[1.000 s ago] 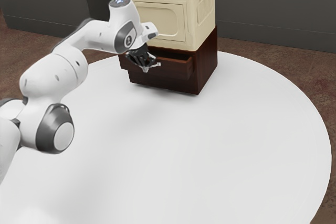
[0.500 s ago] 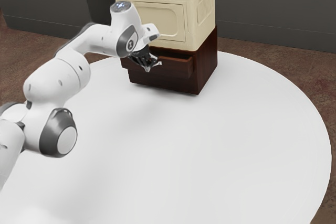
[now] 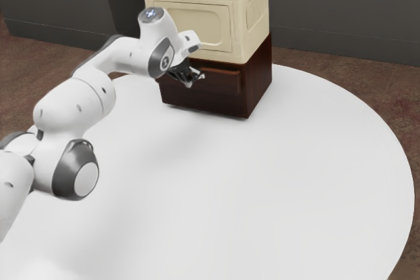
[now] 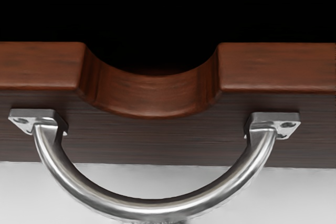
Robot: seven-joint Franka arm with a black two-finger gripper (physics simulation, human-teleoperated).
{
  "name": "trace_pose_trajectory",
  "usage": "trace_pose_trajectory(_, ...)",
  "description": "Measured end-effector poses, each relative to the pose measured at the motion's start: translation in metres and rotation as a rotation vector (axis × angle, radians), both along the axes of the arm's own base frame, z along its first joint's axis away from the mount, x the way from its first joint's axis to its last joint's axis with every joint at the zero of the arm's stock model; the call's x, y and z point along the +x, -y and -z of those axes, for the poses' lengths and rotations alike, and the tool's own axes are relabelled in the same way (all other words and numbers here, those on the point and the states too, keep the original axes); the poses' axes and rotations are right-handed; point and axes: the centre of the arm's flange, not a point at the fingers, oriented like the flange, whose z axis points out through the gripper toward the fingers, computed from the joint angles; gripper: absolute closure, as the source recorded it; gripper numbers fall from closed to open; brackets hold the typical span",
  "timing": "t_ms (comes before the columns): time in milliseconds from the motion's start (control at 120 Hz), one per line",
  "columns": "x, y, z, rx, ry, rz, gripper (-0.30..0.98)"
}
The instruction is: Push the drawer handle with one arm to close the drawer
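Note:
My black gripper (image 3: 186, 73) is at the front of the dark brown cabinet (image 3: 260, 80), by the silver handle (image 3: 201, 77). The reddish-brown drawer (image 3: 226, 80) stands out only slightly from the cabinet's face. In the wrist view, a dark gap lies between the cabinet and the top edge of the drawer front (image 4: 278, 66), which has a curved notch in its middle. Below the notch the curved metal handle (image 4: 152, 208) is fixed by two brackets. Whether the gripper is open or shut cannot be made out.
A cream box (image 3: 190, 24) with top rails sits on the cabinet. The round white table (image 3: 262, 188) extends in front, and dark wall panels (image 3: 341, 18) stand behind it.
The drawer has slid inward, toward the cabinet, and its opening has narrowed. My gripper has moved with it, slightly toward the exterior view's right.

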Motion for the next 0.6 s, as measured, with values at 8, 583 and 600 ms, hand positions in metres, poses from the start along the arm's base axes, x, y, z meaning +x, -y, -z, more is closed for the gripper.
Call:
trace_pose_trajectory(8, 0.0001, 0.0001, -0.0005, 0.0, 0.003, 0.0, 0.79)
trace_pose_trajectory(583, 0.0087, -0.004, -0.0008, 0.002, 0.142, 0.023, 0.78)
trace_pose_trajectory(600, 0.0088, -0.005, -0.0008, 0.002, 0.145, 0.022, 0.78)
